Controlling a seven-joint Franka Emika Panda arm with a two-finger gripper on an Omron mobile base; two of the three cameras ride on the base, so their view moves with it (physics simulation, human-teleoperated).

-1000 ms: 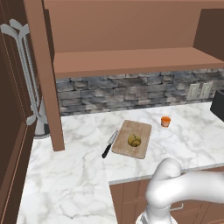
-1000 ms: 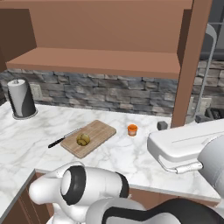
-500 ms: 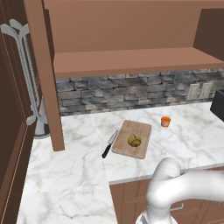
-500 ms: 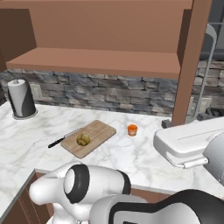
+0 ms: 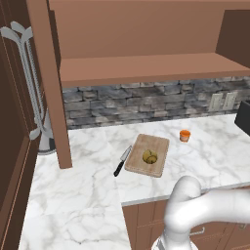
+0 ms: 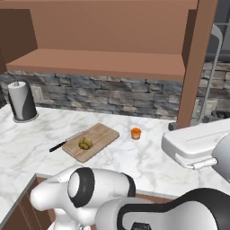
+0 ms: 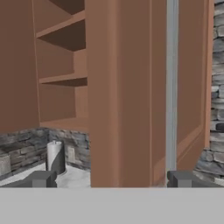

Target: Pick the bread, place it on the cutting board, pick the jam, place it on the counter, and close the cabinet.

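Observation:
The bread (image 5: 150,156) (image 6: 85,143) lies on the cutting board (image 5: 157,143) (image 6: 104,132), in the middle of the counter (image 5: 78,195) (image 6: 27,134). To the right of the board, the jam (image 5: 184,135) (image 6: 135,133) stands upright on the marble. The cabinet (image 5: 146,68) has a door (image 5: 49,83) (image 6: 197,63) swung out. In the hand view my gripper (image 7: 111,180) is open and holds nothing. It faces that door's panel (image 7: 131,87), whose silver bar handle (image 7: 172,87) runs just above the right fingertip (image 7: 181,178).
A black-handled knife (image 5: 122,161) (image 6: 65,141) lies beside the board's left edge. A paper towel roll (image 6: 21,101) (image 7: 54,157) stands at the back of the counter. The tall dark cupboard with curved handles (image 5: 24,73) is on the left, and a black appliance (image 5: 242,117) sits at the far right.
In the right base view my hand has shifted slightly to the right, toward the open door. Bread, jam and board have not moved.

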